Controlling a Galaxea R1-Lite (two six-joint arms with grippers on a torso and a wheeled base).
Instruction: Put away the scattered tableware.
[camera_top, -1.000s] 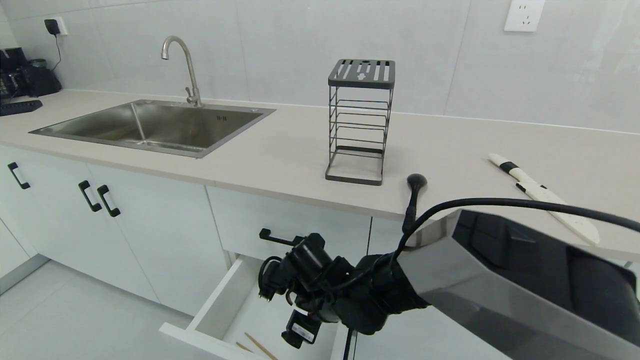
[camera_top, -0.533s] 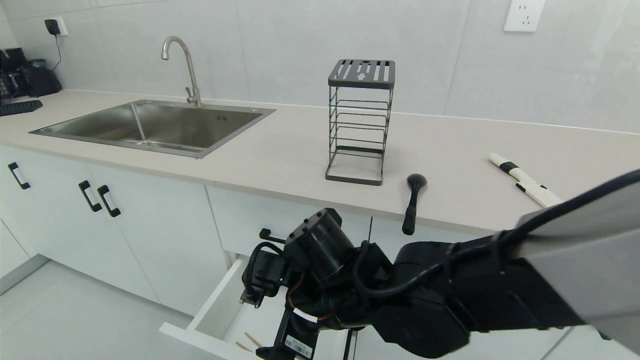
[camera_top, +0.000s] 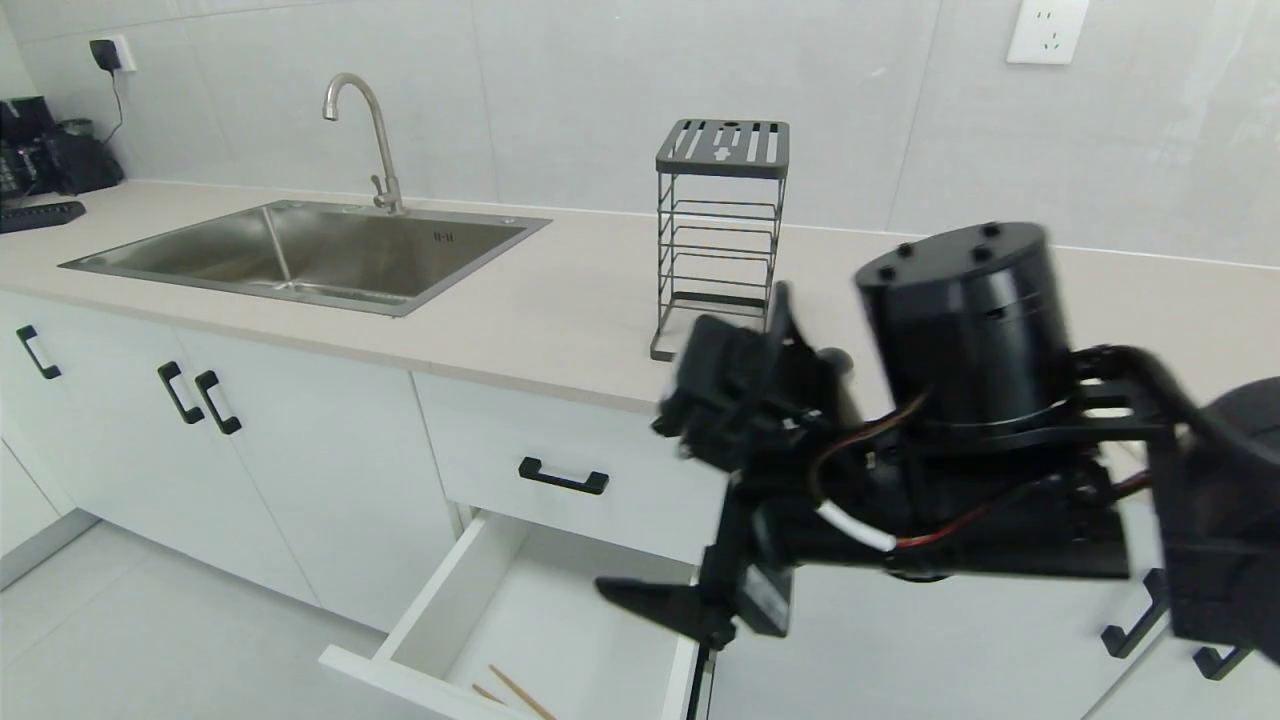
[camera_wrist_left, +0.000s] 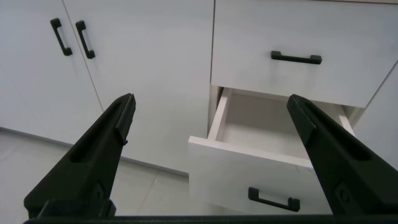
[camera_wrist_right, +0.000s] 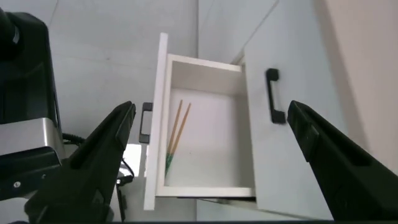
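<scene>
Two wooden chopsticks (camera_wrist_right: 176, 134) lie side by side on the bottom of a pulled-out white drawer (camera_wrist_right: 214, 143), just inside its front panel and running roughly along it. This drawer is the lower of a pair under the table (camera_top: 560, 310). The upper drawer (camera_top: 560, 450) above it is shut and has a black bar handle on its face. The right end effector (camera_wrist_right: 209, 109) hangs over the open drawer, out in front of the table edge. Its two black fingers are spread wide apart, and the chopsticks show below the gap between them, apart from both fingers. The left end effector (camera_wrist_left: 209, 99) sits low and faces the cabinet fronts. Its fingers are likewise spread wide, with the open drawer in sight beyond them. On the table a tall dark wire rack (camera_top: 722, 240) with a slotted top stands upright, near the middle and toward the front edge. To the robot's left of the rack a steel sink (camera_top: 300, 250) is set into the table, with a curved tap (camera_top: 365, 130) at its back rim. Below the sink are white cabinet doors (camera_top: 120, 420) with black handles. A white wall socket (camera_top: 1047, 30) sits high on the tiled wall behind the table, toward the robot's right.
</scene>
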